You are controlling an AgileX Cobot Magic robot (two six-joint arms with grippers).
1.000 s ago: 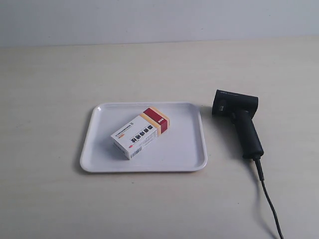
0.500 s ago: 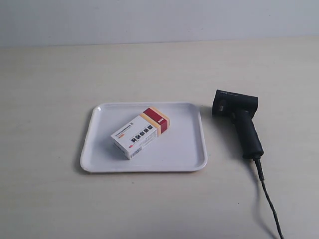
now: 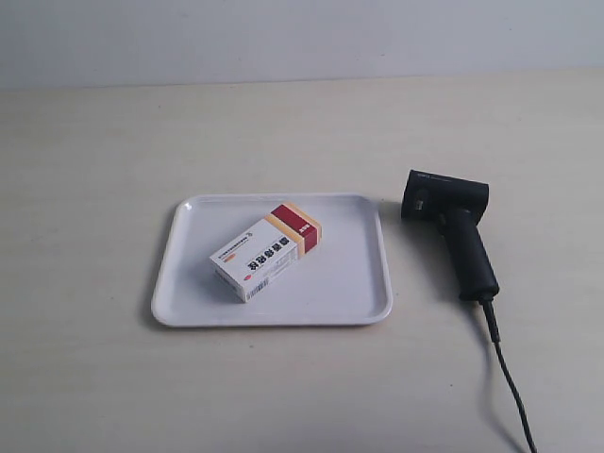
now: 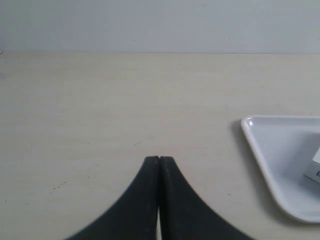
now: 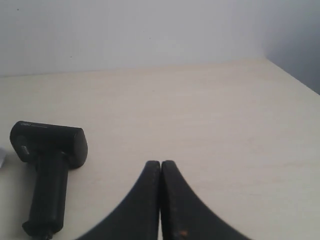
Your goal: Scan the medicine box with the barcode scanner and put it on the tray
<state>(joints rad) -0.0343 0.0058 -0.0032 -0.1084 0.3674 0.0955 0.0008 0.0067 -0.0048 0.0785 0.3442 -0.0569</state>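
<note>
One medicine box (image 3: 266, 250) lies flat and angled inside the single white tray (image 3: 189, 302); its small print is too fine to read. One barcode scanner (image 3: 453, 230) rests on the tabletop (image 3: 94, 189) just beside the tray, its cable (image 3: 508, 373) cut off at the frame's edge. Both the left tool (image 4: 159, 159) and the right tool (image 5: 160, 163) are closed and empty.

Medicine boxes: one medicine box (image 3: 265, 251)
Trays: one tray (image 3: 189, 283)
Scanners: one barcode scanner (image 3: 453, 226)
Cables: one cable (image 3: 510, 377)
Tables: one table (image 3: 94, 170)
Grippers: two, the left gripper (image 4: 159, 160) and the right gripper (image 5: 160, 164)
</note>
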